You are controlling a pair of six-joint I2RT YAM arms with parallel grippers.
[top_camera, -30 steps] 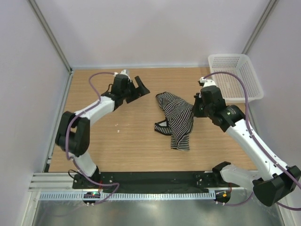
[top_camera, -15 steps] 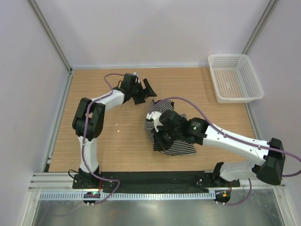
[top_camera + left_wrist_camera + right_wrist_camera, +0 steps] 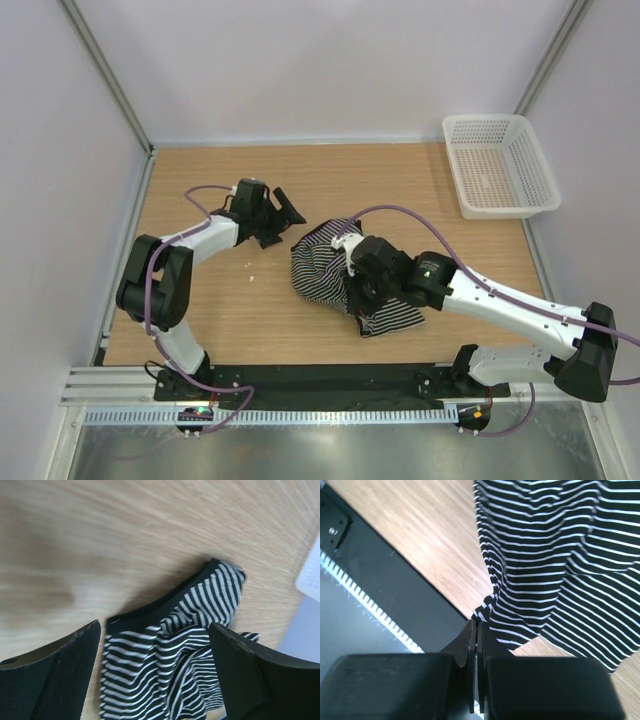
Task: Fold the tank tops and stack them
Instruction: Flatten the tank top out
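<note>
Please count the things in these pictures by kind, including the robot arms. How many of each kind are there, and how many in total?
Striped tank top: 1
White mesh basket: 1
Robot arms, left arm and right arm: 2
Total: 4

You have on view:
- Tank top (image 3: 322, 268): thin black-and-white stripes, with solid black trim along the edge.
- Table (image 3: 220, 300), under the tank top: light brown wood grain.
- Basket (image 3: 500, 165), well right of the tank top: white mesh.
- Left gripper (image 3: 154, 630), just left of the tank top: matt black fingers.
- Right gripper (image 3: 476, 627), at the tank top's hem: black.
- Left arm (image 3: 200, 238) and right arm (image 3: 510, 300), either side of the tank top: white links, black joints.
- Cable (image 3: 385, 209), arching by the tank top: purple.
</note>
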